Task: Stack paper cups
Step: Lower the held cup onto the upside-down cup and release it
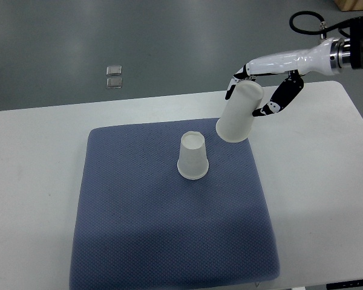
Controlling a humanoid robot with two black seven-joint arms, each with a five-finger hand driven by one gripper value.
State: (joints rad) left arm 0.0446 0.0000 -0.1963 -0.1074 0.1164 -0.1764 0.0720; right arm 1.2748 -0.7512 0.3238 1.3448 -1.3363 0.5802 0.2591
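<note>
White glossy shell on my right hand point(261, 90), black jointed fingers point(285, 95) wrapped round a paper cup point(240, 112); arm enters from the top right. Grip sits on the cup's narrow closed end, thumb on the right wall, other fingers round the upper-left side. Held cup: plain white paper, smooth, tapered cone. Long axis tilted, running from the hand down-left; wide open mouth points down-left, hanging over the far right edge of the mat point(139, 229). Not touching the mat as far as I can tell.

Second cup point(193, 156): same white paper, standing inverted on the mat, flat base up, wide rim down. It's down-left of the held cup, near but apart.

Mat is blue-grey, dimpled weave, rounded-square, lying on a smooth white table point(30, 181). Two small clear square things point(114, 76) on the grey floor beyond.
</note>
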